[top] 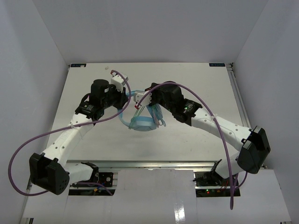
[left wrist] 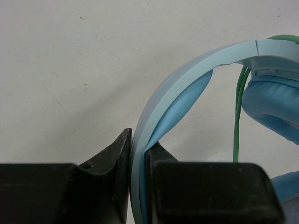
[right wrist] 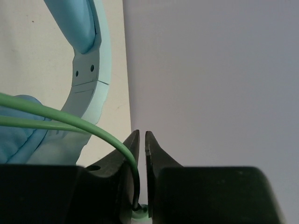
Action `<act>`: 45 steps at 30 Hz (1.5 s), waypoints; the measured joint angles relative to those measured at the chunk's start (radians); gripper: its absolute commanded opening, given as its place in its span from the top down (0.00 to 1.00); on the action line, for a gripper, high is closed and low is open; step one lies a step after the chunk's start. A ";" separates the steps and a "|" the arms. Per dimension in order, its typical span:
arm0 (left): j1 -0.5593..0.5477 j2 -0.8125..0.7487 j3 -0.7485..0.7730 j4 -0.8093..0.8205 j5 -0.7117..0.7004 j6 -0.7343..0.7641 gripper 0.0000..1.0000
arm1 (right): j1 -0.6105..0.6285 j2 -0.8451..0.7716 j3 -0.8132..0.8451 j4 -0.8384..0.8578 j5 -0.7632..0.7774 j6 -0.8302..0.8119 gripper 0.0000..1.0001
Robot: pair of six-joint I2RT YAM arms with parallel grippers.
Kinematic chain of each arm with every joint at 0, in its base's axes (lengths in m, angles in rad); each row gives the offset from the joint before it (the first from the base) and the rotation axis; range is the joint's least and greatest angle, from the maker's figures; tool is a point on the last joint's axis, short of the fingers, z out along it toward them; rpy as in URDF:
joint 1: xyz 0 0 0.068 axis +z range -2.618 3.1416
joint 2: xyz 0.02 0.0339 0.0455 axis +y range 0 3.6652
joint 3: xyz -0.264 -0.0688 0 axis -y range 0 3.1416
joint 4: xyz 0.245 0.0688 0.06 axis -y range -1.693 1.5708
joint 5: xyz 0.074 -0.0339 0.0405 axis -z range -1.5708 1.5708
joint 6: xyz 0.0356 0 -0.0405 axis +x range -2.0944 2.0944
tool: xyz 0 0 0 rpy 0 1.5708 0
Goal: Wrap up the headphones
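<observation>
1. Light blue plastic over-ear headphones (top: 142, 122) are held up over the middle of the white table (top: 196, 79), between the two robot arms. They hang clear of the surface.
2. Left end effector (left wrist: 138, 140) is clenched on the curved headband (left wrist: 187, 70), one black finger pressed to each face of the band.
3. One padded oval ear cup (left wrist: 273, 105) shows just beside that grip in the left wrist view. The thin green cable (left wrist: 238, 107) runs down between the cup and the band.
4. Right end effector (right wrist: 142, 136) grasps the thin green cable. The cable sweeps in past the headband and drops between the almost closed fingers to a pale green fitting low in the gap.
5. From above, both end effectors meet at the far side of the headphones, the left one at the left, the right one at the right.
6. Thick purple robot cables (top: 28, 144) loop out from each arm and pass close to the headphones.
</observation>
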 measured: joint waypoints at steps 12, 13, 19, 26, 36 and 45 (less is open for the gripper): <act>0.000 0.003 0.038 -0.140 0.003 -0.003 1.00 | -0.034 0.002 0.001 -0.104 -0.141 0.099 0.59; 0.000 0.003 0.038 -0.148 0.003 -0.004 1.00 | -0.038 0.002 0.001 -0.112 -0.149 0.106 0.57; 0.000 0.006 0.048 -0.189 0.004 -0.004 1.00 | -0.062 0.003 0.001 -0.145 -0.185 0.134 0.51; 0.000 0.008 0.064 -0.227 0.032 -0.004 1.00 | -0.103 0.003 0.001 -0.174 -0.235 0.153 0.39; 0.000 0.039 0.077 -0.274 0.084 -0.024 1.00 | -0.134 0.006 0.002 -0.207 -0.294 0.169 0.22; 0.000 0.077 0.110 -0.278 0.090 -0.028 1.00 | -0.201 0.005 0.000 -0.233 -0.366 0.171 0.16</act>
